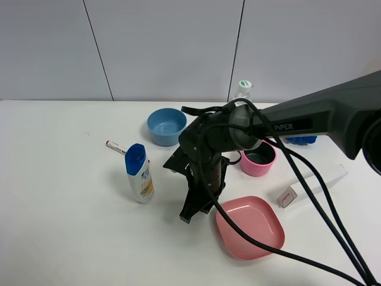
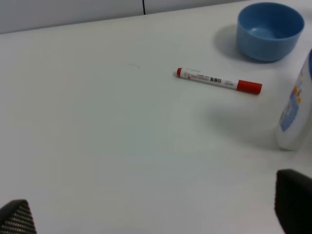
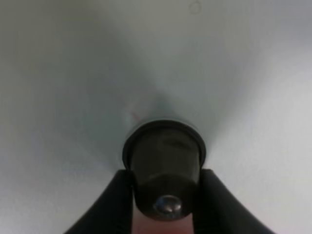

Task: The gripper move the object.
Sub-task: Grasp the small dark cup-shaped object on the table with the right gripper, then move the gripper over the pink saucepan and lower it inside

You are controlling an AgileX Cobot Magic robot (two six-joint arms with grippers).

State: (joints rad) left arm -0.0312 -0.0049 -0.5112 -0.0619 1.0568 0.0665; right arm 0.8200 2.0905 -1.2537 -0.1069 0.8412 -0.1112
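Note:
In the right wrist view my right gripper point(image 3: 165, 202) is shut on the object point(image 3: 165, 165), a small dark grey dome-shaped capsule with a shiny spot on top. Its wider rim points down at the white table. In the exterior view the right arm reaches across the middle and the gripper point(image 1: 191, 211) points down at the table just left of the pink plate; the capsule is hidden there. My left gripper point(image 2: 153, 212) is open and empty, with only its two black fingertips point(image 2: 292, 200) showing, well above the table.
A white and blue bottle point(image 1: 139, 174) stands left of the right gripper. A red-and-white marker pen point(image 1: 116, 147), a blue bowl point(image 1: 166, 126), a pink bowl point(image 1: 258, 159), a pink plate point(image 1: 250, 226) and a white strip point(image 1: 311, 185) lie around on the table.

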